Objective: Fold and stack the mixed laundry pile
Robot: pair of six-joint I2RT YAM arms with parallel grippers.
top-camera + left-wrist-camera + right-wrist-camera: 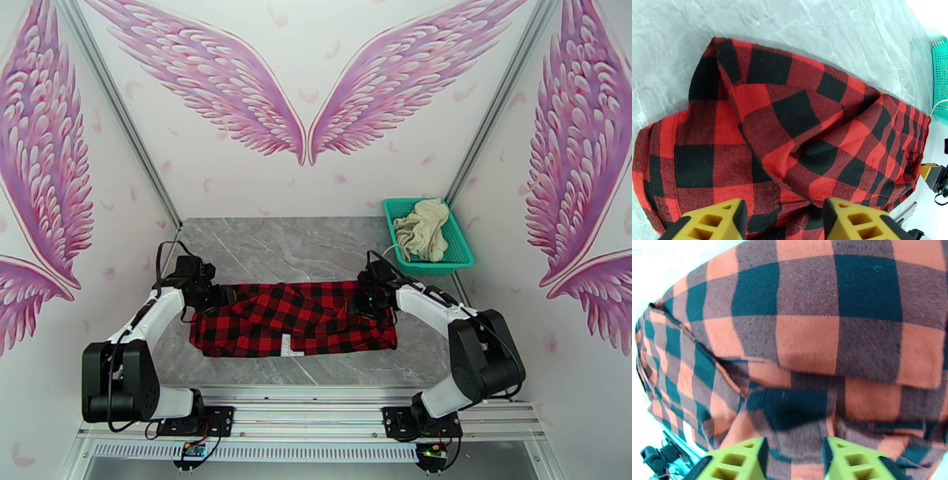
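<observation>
One check shirt (pixel 304 316) flat, long axis left-right, label (pixel 286 345) at near edge; one cream garment (pixel 423 227) in one basket (pixel 433 268); left gripper (pixel 784 205) and right gripper (pixel 794 443) both parted, straddling shirt fabric.

Shirt (pixel 300 317) on table (pixel 300 245); cloth (pixel 421 229) in basket (pixel 466 257)
</observation>
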